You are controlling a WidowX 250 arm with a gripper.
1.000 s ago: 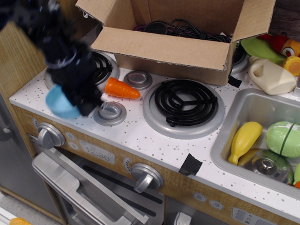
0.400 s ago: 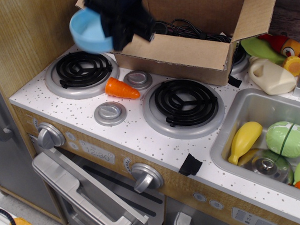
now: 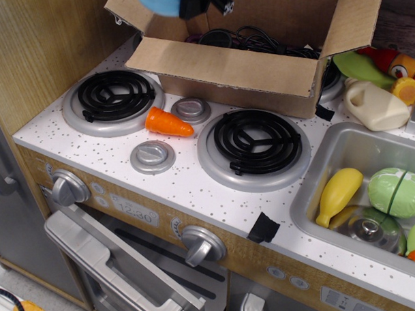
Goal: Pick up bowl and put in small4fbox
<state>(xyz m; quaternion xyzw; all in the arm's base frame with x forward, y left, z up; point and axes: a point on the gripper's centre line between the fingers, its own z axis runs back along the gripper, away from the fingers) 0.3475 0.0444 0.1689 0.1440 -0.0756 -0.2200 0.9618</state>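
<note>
The light-blue bowl [image 3: 158, 3] shows only partly at the top edge of the view, above the left flap of the box. My black gripper [image 3: 201, 1] is beside it at the top edge, shut on the bowl's rim and holding it in the air; most of the gripper is out of view. The small4fbox [image 3: 245, 65] is the big brown cardboard box at the back of the stove top, flaps open, black cables [image 3: 258, 41] inside.
An orange toy carrot [image 3: 167, 123] lies between two black coil burners [image 3: 117, 94] [image 3: 256, 141]. Two grey metal discs [image 3: 151, 156] [image 3: 190, 110] sit nearby. The steel sink [image 3: 311, 193] at right holds toy vegetables. A wooden wall [image 3: 40, 45] stands at left.
The gripper has lifted the bowl from the front-left of the stove top, up and to the right, to above the box's left flap at the top edge of the view.
</note>
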